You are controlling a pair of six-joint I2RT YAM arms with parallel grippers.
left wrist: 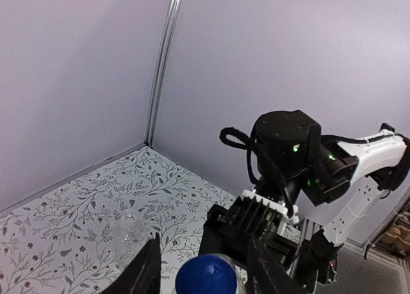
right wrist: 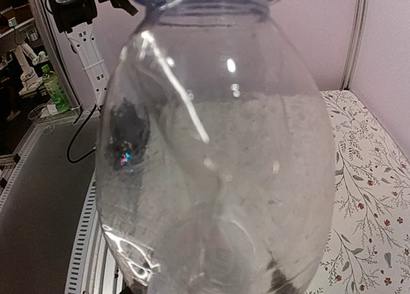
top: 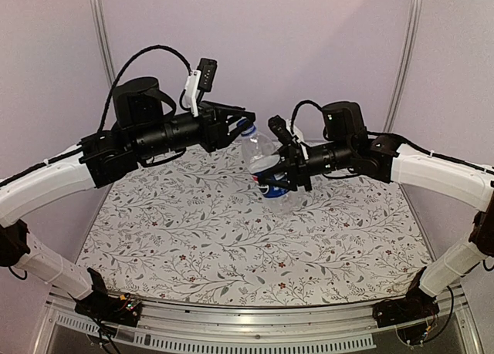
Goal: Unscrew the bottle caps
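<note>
In the centre of the top view the right claw (top: pixel 279 180) pinches the Pepsi bottle (top: pixel 258 150) at its label, lifted off the counter (top: pixel 193 238), so the body cannot turn. The left claw (top: pixel 241 127) is spread around the blue cap (left wrist: pixel 206 276), seemingly not yet pressing it. The shorter bottle (left wrist: pixel 130 236) stands on the counter, lower left of the left wrist view.

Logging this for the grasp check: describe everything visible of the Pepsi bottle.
The Pepsi bottle is clear, empty-looking plastic with a rounded shoulder and a blue label. It leans, neck to the left. The right arm's jaws grip it at the label; its blue cap, on the neck, sits between the left arm's jaws.
</note>
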